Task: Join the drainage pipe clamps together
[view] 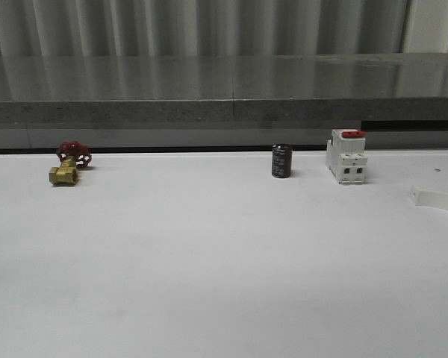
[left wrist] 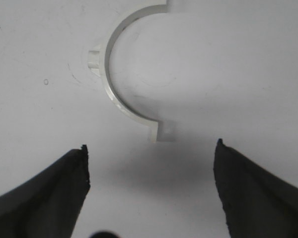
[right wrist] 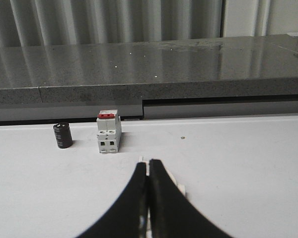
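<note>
One white drainage pipe clamp (left wrist: pixel 108 74), a half ring with flat end tabs, lies flat on the white table in the left wrist view. My left gripper (left wrist: pixel 150 148) hovers just short of its near tab, open, with nothing between the dark fingers (left wrist: pixel 49 198). My right gripper (right wrist: pixel 148 163) is shut on the other clamp (right wrist: pixel 179 186). Its white band shows between the fingertips and curves out beside one finger. In the front view a white curved band (view: pixel 437 200) reaches in from the right edge of the table.
A white boxy breaker with a red top (view: pixel 346 156) and a black cylinder (view: pixel 281 161) stand at the back right. A brass valve with a red handle (view: pixel 69 165) lies at the back left. A grey ledge (view: pixel 224 112) runs behind the table.
</note>
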{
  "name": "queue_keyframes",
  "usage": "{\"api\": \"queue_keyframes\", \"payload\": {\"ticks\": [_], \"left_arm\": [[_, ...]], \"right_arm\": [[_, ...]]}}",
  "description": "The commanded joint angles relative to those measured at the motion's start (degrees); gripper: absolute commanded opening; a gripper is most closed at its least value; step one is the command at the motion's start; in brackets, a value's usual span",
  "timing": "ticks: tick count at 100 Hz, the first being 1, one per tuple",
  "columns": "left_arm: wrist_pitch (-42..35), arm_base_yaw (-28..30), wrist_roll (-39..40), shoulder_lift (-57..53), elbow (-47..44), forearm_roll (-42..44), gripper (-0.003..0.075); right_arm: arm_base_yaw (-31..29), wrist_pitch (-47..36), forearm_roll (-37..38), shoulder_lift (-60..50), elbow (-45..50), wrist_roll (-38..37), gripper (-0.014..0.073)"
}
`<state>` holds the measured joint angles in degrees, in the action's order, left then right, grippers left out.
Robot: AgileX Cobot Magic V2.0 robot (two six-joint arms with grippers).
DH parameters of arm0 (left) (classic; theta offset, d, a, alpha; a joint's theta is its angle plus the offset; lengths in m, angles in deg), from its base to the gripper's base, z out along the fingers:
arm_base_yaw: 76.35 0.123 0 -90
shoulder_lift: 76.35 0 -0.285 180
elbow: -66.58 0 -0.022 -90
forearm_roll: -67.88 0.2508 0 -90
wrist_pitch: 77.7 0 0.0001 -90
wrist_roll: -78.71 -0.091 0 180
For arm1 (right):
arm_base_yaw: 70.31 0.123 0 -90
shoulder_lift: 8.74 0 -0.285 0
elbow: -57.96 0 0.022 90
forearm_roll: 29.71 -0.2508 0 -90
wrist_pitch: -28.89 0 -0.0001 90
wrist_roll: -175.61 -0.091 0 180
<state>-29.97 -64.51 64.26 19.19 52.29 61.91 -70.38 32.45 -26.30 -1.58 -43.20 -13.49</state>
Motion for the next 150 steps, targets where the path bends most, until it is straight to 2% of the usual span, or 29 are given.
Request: {"api": "queue_keyframes", "payload": {"ticks": [1, 23, 62, 130, 140, 150], "left_arm": [[-2.6, 0.8, -1.0, 2.6, 4.1, -0.6, 0.0516], [-4.3, 2.5, -1.0, 11.6, 9.3, -0.6, 0.0516], [-4.4, 2.6, -1.4, 21.2, 16.9, 0.5, 0.0516], [-5.7, 2.6, -1.4, 25.5, 17.2, 2.4, 0.0511], [-5.7, 2.6, -1.4, 25.5, 17.2, 2.4, 0.0454], [-5.6, 2.6, -1.4, 25.5, 17.2, 2.4, 0.0316]], "right_arm": [[-0.2, -4.1, 0.4, -1.1, -1.0, 0.3, -0.0069], [-0.2, -4.1, 0.4, -1.1, -1.0, 0.3, -0.0069], [-0.2, -4.1, 0.4, -1.1, -1.0, 0.3, -0.0069], [-0.2, -4.1, 0.4, -1.1, -1.0, 0.3, -0.0069], [-0.2, -4.1, 0.4, -1.1, -1.0, 0.3, -0.0069], [-0.2, -4.1, 0.4, -1.1, -1.0, 0.3, -0.0069]]}}
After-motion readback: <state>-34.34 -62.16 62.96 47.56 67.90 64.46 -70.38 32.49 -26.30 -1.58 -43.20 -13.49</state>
